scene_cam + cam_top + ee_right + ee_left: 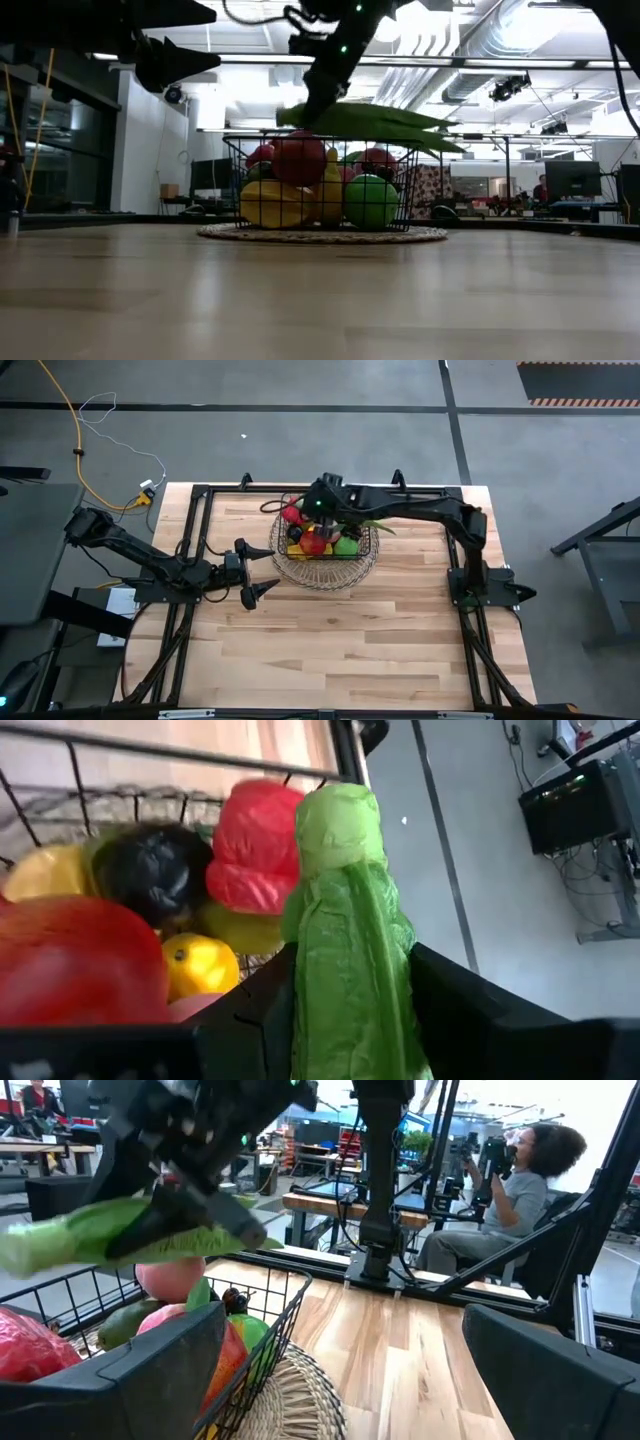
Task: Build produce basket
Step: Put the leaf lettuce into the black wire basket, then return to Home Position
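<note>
The basket (pixel 300 574), dark wire on a paler round woven part, stands at the far middle of the table. It holds produce: a red pepper (pixel 255 845), dark grapes (pixel 150 870), a lemon (pixel 200 965), a green fruit (pixel 370 200) and a yellow one (pixel 275 203). My right gripper (pixel 322 510) hangs over the basket, shut on the long green husk (pixel 385 122). My left gripper (pixel 262 592) waits open, level, left of the basket and a little nearer, with nothing between its fingers. My right gripper pinches the long green husk between its two fingers (pixel 250 1010), with the rounded end (pixel 338 825) sticking out past them. The fingers slant down from the table's right side and lie roughly along the husk. The husk stays nearly level, clear above the produce.
Dark frame rails (pixel 190 540) run along the table's left, right and far edges. Bare wood (pixel 340 640) fills the near half of the table. A person (pixel 515 1190) sits beyond the table's edge.
</note>
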Action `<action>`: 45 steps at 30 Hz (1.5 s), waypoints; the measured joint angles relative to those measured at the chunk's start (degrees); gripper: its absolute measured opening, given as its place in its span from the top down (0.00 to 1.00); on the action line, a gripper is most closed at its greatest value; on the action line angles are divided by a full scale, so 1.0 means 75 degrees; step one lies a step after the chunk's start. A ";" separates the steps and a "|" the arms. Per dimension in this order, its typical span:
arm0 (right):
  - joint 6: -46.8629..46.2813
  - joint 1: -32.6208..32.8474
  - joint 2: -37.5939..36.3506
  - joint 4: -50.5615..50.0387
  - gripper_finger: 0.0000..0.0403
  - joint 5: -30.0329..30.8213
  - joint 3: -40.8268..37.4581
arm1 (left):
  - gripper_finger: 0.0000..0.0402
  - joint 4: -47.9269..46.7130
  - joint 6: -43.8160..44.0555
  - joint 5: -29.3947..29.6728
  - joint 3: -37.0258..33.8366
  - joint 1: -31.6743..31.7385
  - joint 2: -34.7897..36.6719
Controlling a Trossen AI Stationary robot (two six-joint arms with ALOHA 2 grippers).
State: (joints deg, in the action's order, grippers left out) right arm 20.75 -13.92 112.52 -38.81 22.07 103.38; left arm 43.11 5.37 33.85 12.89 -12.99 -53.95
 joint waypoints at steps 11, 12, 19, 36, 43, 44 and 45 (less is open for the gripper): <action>-0.0501 -0.0276 0.0360 -0.0449 0.62 0.0558 -0.0037 | 0.02 -0.0003 0.0000 0.0000 0.0001 0.0000 0.0000; -0.0599 -0.0312 0.0360 -0.0449 0.62 0.0504 -0.0037 | 0.02 -0.0003 0.0000 0.0000 0.0002 0.0000 0.0000; -0.0724 -0.0433 0.0360 -0.0481 0.59 -0.0003 -0.0037 | 0.02 -0.0003 0.0000 0.0000 0.0002 0.0000 0.0000; -0.0098 -0.0293 0.0328 -0.0523 0.28 0.0288 -0.0048 | 0.02 -0.0003 -0.0003 0.0000 0.0002 0.0000 0.0000; -0.0157 -0.0286 0.0328 -0.0376 0.28 -0.0332 -0.0048 | 0.02 -0.0003 -0.0003 0.0000 0.0001 0.0000 0.0000; -0.0109 -0.0267 0.0328 -0.0345 0.28 -0.0332 -0.0048 | 0.02 -0.0001 -0.0003 0.0000 0.0002 0.0000 0.0000; -0.0028 -0.0242 0.0328 -0.0312 0.28 -0.0325 -0.0048 | 0.02 -0.0003 -0.0004 0.0000 0.0002 0.0000 0.0000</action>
State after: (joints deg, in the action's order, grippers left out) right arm 20.54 -15.74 114.98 -41.15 19.63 103.02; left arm 43.09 5.34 33.85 12.91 -12.99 -53.95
